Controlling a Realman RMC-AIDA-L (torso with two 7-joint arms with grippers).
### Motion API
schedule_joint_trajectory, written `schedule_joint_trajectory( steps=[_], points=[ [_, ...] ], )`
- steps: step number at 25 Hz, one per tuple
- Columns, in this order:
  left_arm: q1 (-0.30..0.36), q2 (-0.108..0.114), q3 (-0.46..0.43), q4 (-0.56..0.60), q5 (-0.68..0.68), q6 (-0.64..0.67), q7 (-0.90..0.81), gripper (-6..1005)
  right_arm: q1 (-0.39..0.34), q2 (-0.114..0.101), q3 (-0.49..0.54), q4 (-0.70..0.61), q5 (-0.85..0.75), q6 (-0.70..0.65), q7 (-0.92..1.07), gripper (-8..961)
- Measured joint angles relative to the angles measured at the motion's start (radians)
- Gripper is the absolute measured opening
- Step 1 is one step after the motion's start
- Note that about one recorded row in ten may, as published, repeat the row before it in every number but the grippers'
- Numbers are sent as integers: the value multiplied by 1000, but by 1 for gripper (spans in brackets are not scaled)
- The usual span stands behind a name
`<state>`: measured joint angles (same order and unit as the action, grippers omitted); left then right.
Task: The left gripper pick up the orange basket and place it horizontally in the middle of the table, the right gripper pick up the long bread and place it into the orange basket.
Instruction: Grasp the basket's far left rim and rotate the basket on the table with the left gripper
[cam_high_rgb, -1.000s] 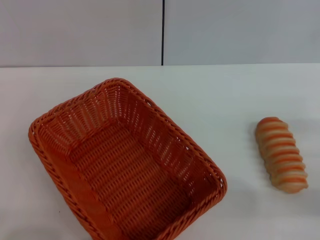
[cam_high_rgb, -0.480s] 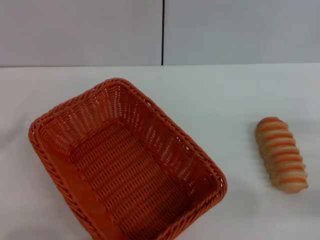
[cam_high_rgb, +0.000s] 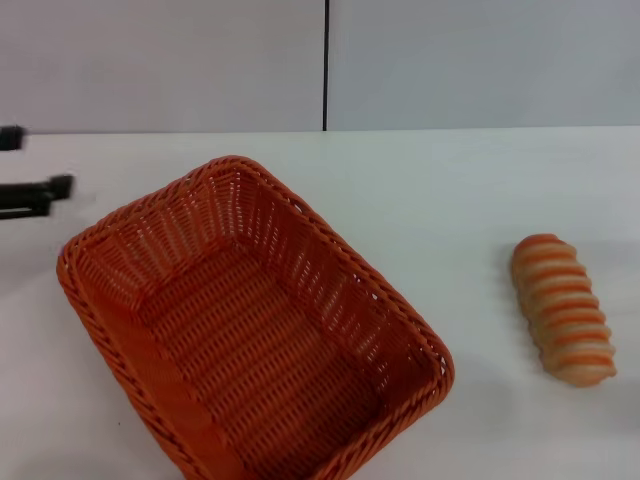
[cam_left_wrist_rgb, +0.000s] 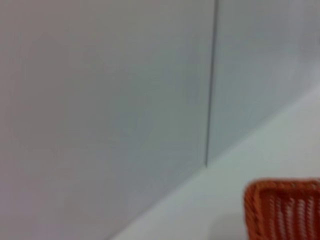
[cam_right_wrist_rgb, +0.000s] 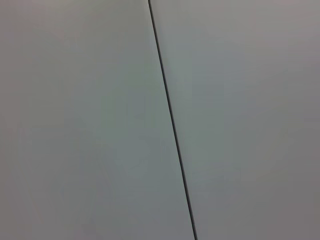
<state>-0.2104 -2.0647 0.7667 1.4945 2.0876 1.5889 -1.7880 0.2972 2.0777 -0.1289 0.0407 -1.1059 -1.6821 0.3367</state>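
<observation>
Head view: left hand (cam_high_rgb: 30, 165) at the far left edge, tips apart, holding nothing, just beside the orange basket (cam_high_rgb: 250, 330), which sits skewed on the table (cam_high_rgb: 440, 190). Long bread (cam_high_rgb: 562, 309) lies well apart, right. Best pinch the near rim, then square it up. Right hand unseen; left arm cut off.

Grey wall (cam_right_wrist_rgb: 240, 120), dark vertical seam (cam_right_wrist_rgb: 171, 120).
</observation>
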Motion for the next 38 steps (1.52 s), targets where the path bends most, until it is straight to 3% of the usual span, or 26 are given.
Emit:
schedule_joint_trajectory(
  steps=[2, 3, 4, 6, 7, 13, 17, 34, 35, 38],
  points=[
    [-40, 0, 133, 84, 134, 4, -109, 800, -3, 1, 0, 0, 0, 6, 0, 598],
    [-40, 0, 133, 84, 134, 4, -109, 800, -3, 1, 0, 0, 0, 6, 0, 598],
    [-66, -1, 219, 108, 226, 8, -157, 800, -3, 1, 0, 0, 0, 7, -1, 598],
    [-66, -1, 219, 108, 226, 8, -157, 799, -3, 1, 0, 0, 0, 8, -1, 598],
    [-85, -3, 275, 114, 282, 9, -184, 799, -3, 1, 0, 0, 0, 8, -1, 598],
    [-130, -6, 373, 114, 334, -3, -240, 797, -3, 2, 0, 3, 0, 11, -1, 598],
    [-121, -8, 463, 97, 364, -112, -262, 796, -3, 2, 0, 7, 0, 17, -1, 598],
    [-179, -9, 554, -28, 467, -208, -278, 790, -1, 1, 0, 8, 0, 27, -1, 598],
    [-214, -9, 567, -45, 519, -188, -297, 790, -1, 1, 0, 7, 0, 28, -1, 598],
    [-231, -9, 570, -55, 540, -175, -303, 789, 0, 1, 0, 5, 0, 32, -1, 598]
  ],
)
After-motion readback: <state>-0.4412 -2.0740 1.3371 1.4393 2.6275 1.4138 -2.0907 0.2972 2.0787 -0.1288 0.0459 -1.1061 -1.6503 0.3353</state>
